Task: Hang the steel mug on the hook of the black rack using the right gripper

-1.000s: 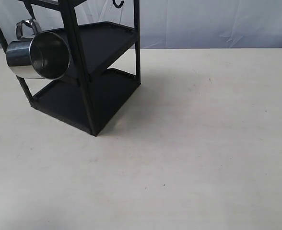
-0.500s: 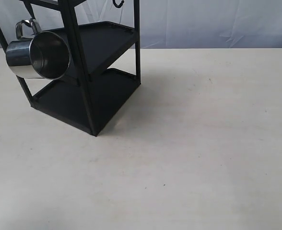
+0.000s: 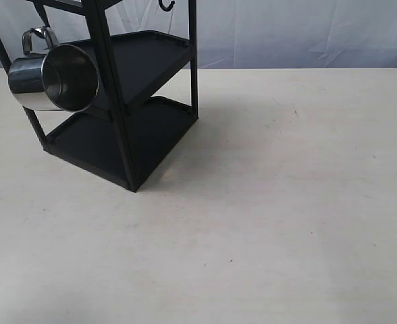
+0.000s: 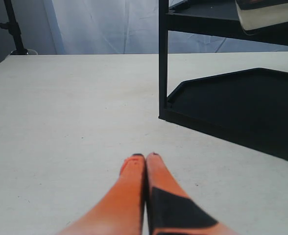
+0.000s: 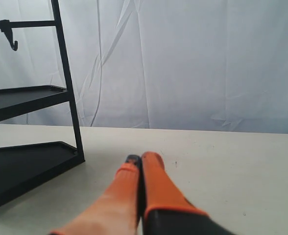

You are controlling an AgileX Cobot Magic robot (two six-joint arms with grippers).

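The steel mug (image 3: 53, 77) hangs by its looped handle (image 3: 36, 37) at the black rack's (image 3: 127, 101) upper left side, mouth tilted toward the exterior camera; the hook that carries it is hidden behind the handle. A sliver of the mug (image 4: 266, 14) shows in the left wrist view above the rack's bottom tray (image 4: 242, 105). Another hook (image 3: 166, 5) (image 5: 9, 36) hangs free on the rack's top bar. My right gripper (image 5: 143, 157) is shut and holds nothing, high over the table, well away from the rack (image 5: 31, 147). My left gripper (image 4: 145, 156) is shut too. Neither arm appears in the exterior view.
A cream table (image 3: 273, 202) stretches wide to the right of and in front of the rack. A white cloth backdrop (image 3: 300, 30) hangs behind it. A dark stand (image 4: 14, 29) rises past the table's far corner in the left wrist view.
A small dark bit at the exterior view's right edge one second ago is gone. The mug and rack have not moved.
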